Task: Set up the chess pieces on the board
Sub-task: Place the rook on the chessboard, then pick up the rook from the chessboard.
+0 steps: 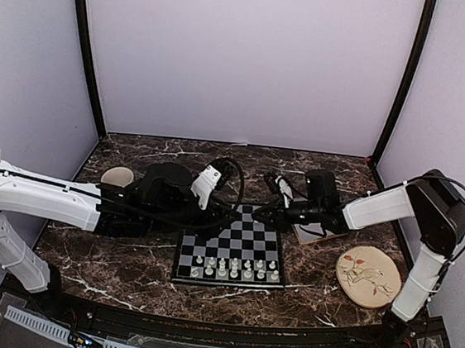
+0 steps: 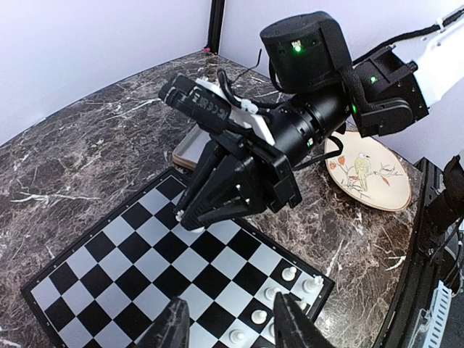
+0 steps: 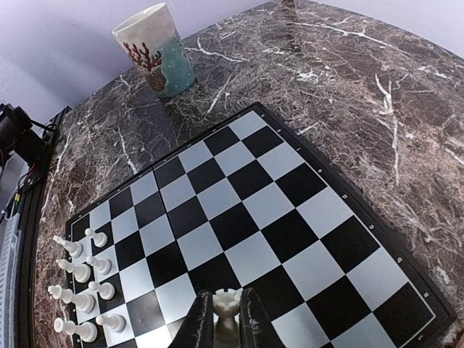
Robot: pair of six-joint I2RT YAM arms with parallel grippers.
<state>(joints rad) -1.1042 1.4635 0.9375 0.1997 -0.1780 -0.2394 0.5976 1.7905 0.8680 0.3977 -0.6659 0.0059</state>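
The fingers (image 2: 172, 325) of the left gripper (image 2: 228, 308) stand apart with nothing between them, above the board. White chess pieces (image 1: 231, 267) stand in the board's two nearest rows. The right gripper (image 3: 226, 297) pinches a white rook (image 3: 226, 308) upright, toward the board's far right corner. A bird plate (image 1: 367, 275) lies right of the board.
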